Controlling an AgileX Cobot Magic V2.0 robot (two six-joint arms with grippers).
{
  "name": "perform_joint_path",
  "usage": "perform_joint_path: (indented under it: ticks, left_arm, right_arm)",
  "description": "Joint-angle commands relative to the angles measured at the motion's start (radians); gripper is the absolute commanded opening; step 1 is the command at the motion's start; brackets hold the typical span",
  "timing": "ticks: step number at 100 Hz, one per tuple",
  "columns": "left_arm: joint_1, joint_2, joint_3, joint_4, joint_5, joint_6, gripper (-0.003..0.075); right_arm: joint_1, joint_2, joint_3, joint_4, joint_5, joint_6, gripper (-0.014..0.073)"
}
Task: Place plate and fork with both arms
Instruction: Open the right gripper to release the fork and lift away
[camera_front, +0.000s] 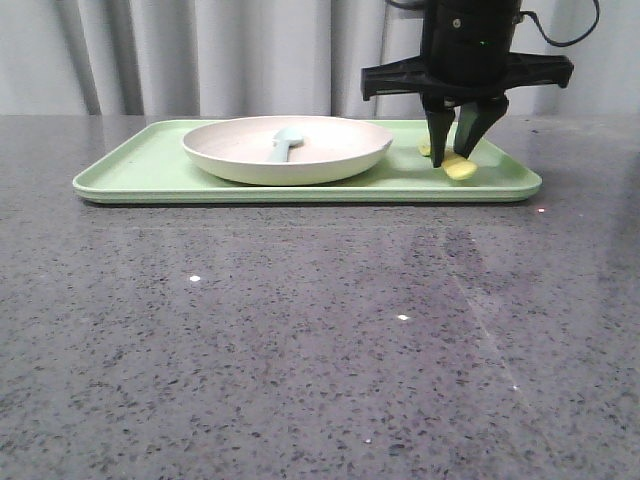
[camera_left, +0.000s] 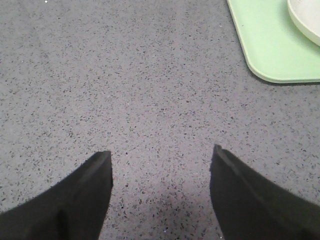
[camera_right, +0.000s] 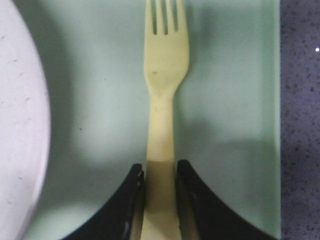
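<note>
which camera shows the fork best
The right wrist view: the fork lies on the tray, tines and handle sharp, the right gripper closed on its handle. The front view shows only yellow bits below and behind the fingers. The left wrist view shows none of it.

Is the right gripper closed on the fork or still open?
Closed on it: the right gripper has both fingers pressed against the fork handle, over the tray.
</note>
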Motion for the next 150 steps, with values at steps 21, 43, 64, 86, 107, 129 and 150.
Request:
perform_joint_path:
  ticks: [21, 43, 64, 86, 107, 129, 150]
  left_arm:
    - [0.002, 0.002, -0.029, -0.014, -0.069, -0.01, 0.042]
    - [0.002, 0.002, -0.029, -0.014, -0.069, -0.01, 0.042]
    - [0.002, 0.002, -0.029, -0.014, -0.069, -0.01, 0.042]
    - [0.002, 0.002, -0.029, -0.014, -0.069, -0.01, 0.042]
    - [0.002, 0.002, -0.029, -0.014, -0.069, -0.01, 0.042]
    - [0.002, 0.002, -0.029, -0.014, -0.069, -0.01, 0.042]
    - [0.002, 0.002, -0.029, -0.014, -0.069, -0.01, 0.042]
  right_arm:
    - [-0.005, -0.06, -0.023, -0.016, -0.042, -0.01, 0.011]
    - [-0.005, -0.06, -0.023, -0.016, -0.042, -0.01, 0.0112]
    - [-0.005, -0.06, -0.023, -0.014, -0.039, -0.01, 0.0112]
    - [-0.005, -0.06, -0.023, -0.014, -0.037, -0.01, 0.0174]
    - [-0.005, -0.06, -0.023, -0.014, -0.03, -0.01, 0.0249]
    - [-0.005, -0.062, -0.023, -0.014, -0.027, -0.01, 0.0249]
    - [-0.005, -0.113, -0.023, -0.033, -0.026, -0.013, 0.0249]
